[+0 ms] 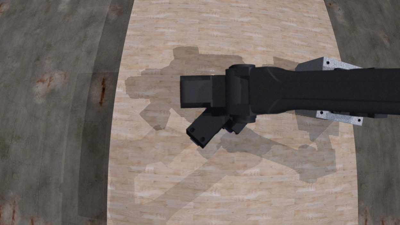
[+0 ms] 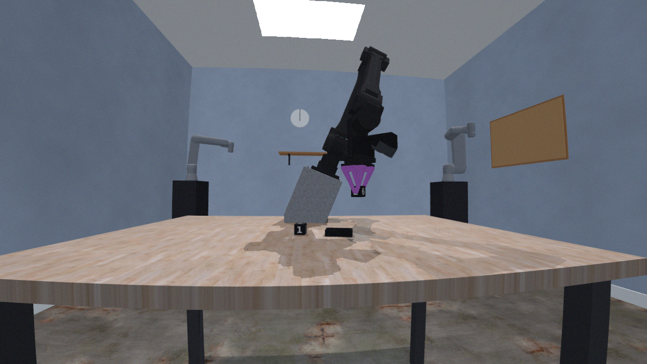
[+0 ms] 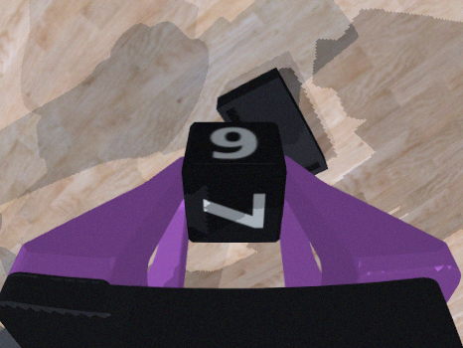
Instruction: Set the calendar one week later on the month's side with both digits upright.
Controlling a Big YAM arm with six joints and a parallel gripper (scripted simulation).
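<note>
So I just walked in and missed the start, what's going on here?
The arm's gripper holds a black number cube up in the air, well above the table. Faces with 9 and 7 show at the wrist. The black tray lies on the table below, with no cube in it. The other cube, showing a 1, stands on the table beside the tray.

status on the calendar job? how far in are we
Done: both cubes are out of the tray, which lies flat on the table. In hand: the gripper is shut on one cube, faces 9 and 7 showing, held high above the table. Left: the other cube, showing 1, stands on the table beside the tray; both still need seating side by side, then release.
</note>
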